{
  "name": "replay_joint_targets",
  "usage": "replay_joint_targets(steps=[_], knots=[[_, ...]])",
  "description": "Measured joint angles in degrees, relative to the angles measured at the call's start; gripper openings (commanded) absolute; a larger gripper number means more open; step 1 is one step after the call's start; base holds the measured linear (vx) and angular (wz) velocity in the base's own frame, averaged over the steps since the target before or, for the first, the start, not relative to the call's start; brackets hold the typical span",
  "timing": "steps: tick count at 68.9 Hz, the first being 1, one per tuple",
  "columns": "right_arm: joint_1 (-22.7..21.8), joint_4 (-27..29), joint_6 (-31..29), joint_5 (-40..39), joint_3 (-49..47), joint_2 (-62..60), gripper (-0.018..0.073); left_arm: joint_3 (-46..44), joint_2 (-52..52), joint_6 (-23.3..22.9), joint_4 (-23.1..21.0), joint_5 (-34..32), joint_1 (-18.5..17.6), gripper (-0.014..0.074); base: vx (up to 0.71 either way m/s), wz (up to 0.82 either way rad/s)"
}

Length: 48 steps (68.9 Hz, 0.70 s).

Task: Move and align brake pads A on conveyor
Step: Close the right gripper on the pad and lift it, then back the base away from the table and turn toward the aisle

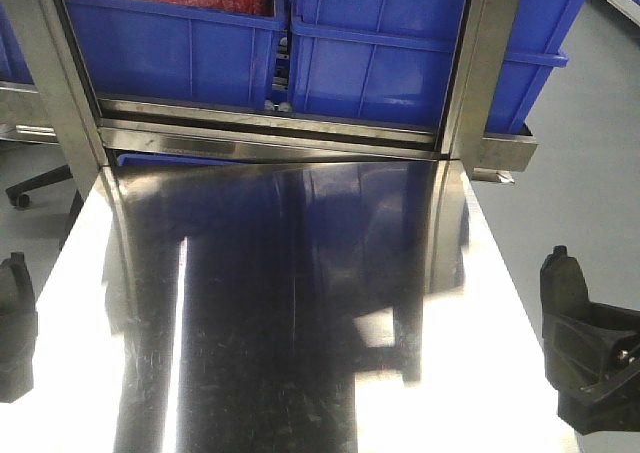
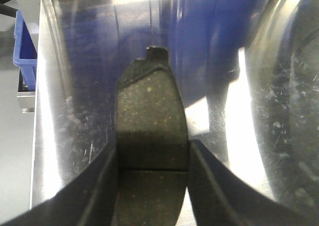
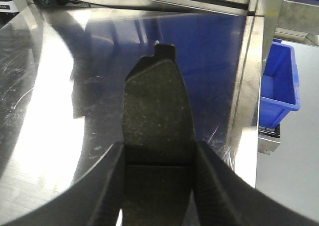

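Brake pads A (image 2: 149, 111): none in left gripper (image 2: 153, 153), none in right gripper (image 3: 159, 156); holding both grippers still over steel table (image 1: 90, 303).

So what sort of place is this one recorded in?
Probably a factory or workshop station: a stainless-steel table, blue plastic parts bins on a metal rack behind it, and two empty grippers.

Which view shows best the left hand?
The left wrist view: the left hand's empty fingers fill the middle, texture clear. The front view shows only that hand's edge, no pad visible. The right wrist view shows only the right hand's empty fingers.
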Motion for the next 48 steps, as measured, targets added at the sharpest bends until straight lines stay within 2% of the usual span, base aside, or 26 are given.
replay_joint_targets(steps=[31, 48], knots=[[0.0, 0.0, 0.0, 0.4, 0.0, 0.0, -0.0010, 0.0, 0.0, 0.0, 0.0, 0.0, 0.0, 0.0135, -0.01, 0.02], [0.0, 0.0, 0.0, 0.5, 0.0, 0.0, -0.0010, 0.0, 0.0, 0.0, 0.0, 0.0, 0.0, 0.0135, -0.08, 0.20]])
